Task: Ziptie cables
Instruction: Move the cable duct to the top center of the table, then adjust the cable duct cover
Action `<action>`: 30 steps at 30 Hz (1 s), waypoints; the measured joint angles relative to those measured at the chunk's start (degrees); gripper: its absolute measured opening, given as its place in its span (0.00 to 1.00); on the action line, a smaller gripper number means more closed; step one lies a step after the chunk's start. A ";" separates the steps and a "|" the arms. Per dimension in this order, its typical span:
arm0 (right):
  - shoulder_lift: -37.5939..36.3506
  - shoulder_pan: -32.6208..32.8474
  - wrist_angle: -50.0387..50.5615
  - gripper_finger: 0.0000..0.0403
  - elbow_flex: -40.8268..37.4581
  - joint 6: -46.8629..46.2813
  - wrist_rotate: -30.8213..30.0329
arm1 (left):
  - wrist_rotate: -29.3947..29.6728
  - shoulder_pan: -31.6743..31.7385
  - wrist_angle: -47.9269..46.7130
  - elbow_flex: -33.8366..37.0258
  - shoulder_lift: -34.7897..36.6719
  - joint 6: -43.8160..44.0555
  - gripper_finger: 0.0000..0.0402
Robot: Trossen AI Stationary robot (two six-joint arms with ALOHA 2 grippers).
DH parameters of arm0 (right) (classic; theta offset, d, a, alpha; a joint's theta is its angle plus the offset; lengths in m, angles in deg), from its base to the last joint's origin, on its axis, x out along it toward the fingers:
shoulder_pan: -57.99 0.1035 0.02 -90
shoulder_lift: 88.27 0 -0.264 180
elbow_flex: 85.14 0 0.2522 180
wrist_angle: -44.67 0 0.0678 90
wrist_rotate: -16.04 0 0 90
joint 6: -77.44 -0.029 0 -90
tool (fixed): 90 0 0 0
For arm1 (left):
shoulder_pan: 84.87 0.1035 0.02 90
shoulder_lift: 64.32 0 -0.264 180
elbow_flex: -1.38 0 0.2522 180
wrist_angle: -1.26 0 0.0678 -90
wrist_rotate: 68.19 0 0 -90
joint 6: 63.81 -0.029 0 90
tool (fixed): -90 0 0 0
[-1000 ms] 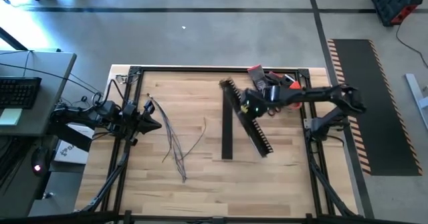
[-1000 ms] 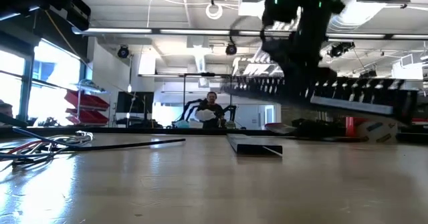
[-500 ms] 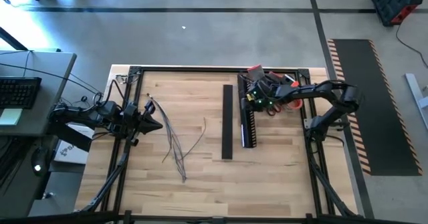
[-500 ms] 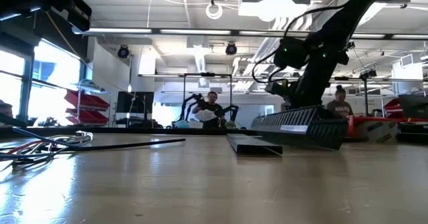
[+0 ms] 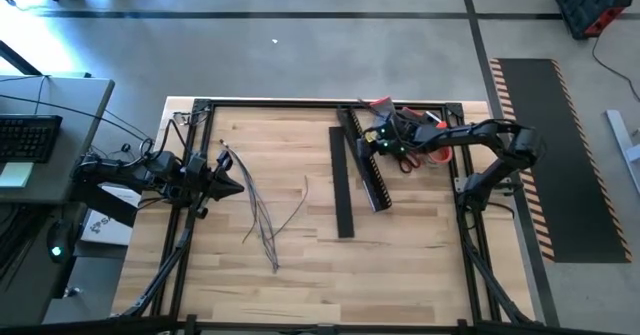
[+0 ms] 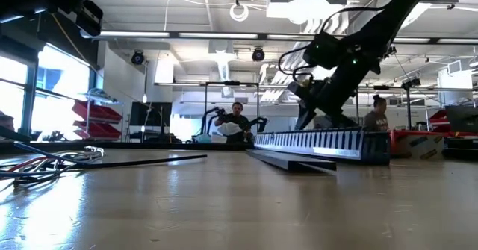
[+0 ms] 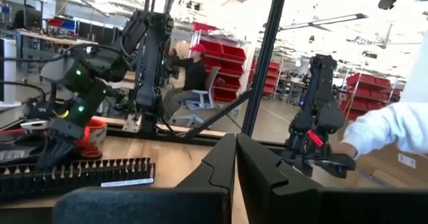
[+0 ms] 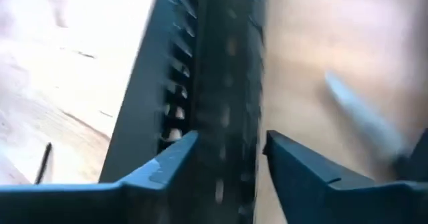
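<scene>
Straddling slotted rail (image 8: 221,103), right claw (image 8: 227,158) parted — contact unclear, left claw (image 7: 235,158) closed, cables (image 5: 262,210) untouched.

No legible text, label or number on anything.

Bright overhead room lighting, window glare at left of low view, right wrist view motion-blurred

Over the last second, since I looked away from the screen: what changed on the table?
The right end effector swung the slotted rail from mid-air down onto the table beside the flat strip, and its fingers have parted around it. The strip shifted slightly. The cables and the shut left end effector stayed put.
</scene>
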 joint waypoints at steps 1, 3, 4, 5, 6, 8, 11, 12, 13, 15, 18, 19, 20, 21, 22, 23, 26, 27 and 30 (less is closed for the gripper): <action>-0.41 -0.02 0.04 0.43 0.49 2.67 -1.13 | 0.00 0.00 -0.01 0.00 -0.01 0.51 0.00; -1.77 0.33 -0.09 0.47 1.62 6.64 -4.16 | -0.01 0.00 -0.01 0.00 -0.01 0.88 0.00; -2.50 0.59 -0.02 0.48 2.10 8.69 -5.37 | -0.02 -0.02 -0.01 0.00 -0.01 0.88 0.00; -3.21 0.92 0.22 0.49 2.68 10.95 -6.16 | -0.02 -0.02 0.03 0.00 0.01 0.87 0.00; -3.90 1.41 0.49 0.50 3.20 13.14 -6.46 | -0.02 -0.01 0.00 0.00 0.00 0.85 0.00; -5.34 3.11 1.09 0.51 4.17 17.91 -6.07 | -0.02 0.00 0.03 0.00 -0.01 0.87 0.00; -6.85 8.29 1.15 0.51 4.92 24.08 -4.22 | -0.04 -0.02 0.03 0.00 -0.01 0.92 0.00; -7.06 10.62 1.15 0.51 4.92 25.63 -3.78 | -0.04 -0.02 -0.01 0.00 -0.01 0.92 0.00; -7.08 13.07 1.17 0.51 4.92 26.72 -3.47 | -0.04 -0.02 0.00 0.00 -0.01 0.92 0.00; -6.95 18.15 1.53 0.51 4.89 27.34 -2.28 | 0.52 -0.02 0.03 0.00 -0.01 0.93 0.00; -5.39 24.36 2.27 0.51 4.89 25.19 1.25 | 4.26 -0.02 0.07 0.00 -0.01 1.00 0.00; -4.46 26.10 2.71 0.51 4.89 24.31 2.24 | 5.69 -0.02 0.06 0.00 -0.02 0.99 0.00; -3.41 27.51 3.22 0.51 4.89 23.37 2.75 | 7.21 -0.02 0.09 0.00 -0.10 0.99 0.00; -2.08 28.76 3.63 0.51 4.87 22.51 3.09 | 8.69 -0.02 0.01 0.00 -0.12 1.01 0.00; -0.71 29.85 3.97 0.51 4.87 22.38 3.46 | 9.89 -0.02 0.01 0.00 -0.14 1.01 0.00; 0.71 30.76 4.26 0.51 4.85 22.41 3.76 | 11.09 -0.02 0.05 0.00 -0.14 0.99 0.00; 5.35 32.15 4.17 0.51 4.83 22.71 3.45 | 14.09 -0.02 0.12 0.00 -0.14 1.00 0.00; 6.86 32.20 3.74 0.51 4.83 22.63 2.99 | 14.66 -0.02 0.13 0.00 -0.14 1.01 0.00; 9.97 31.24 0.34 0.51 5.05 22.47 1.42 | 15.08 -0.02 0.32 0.00 -0.26 1.03 0.00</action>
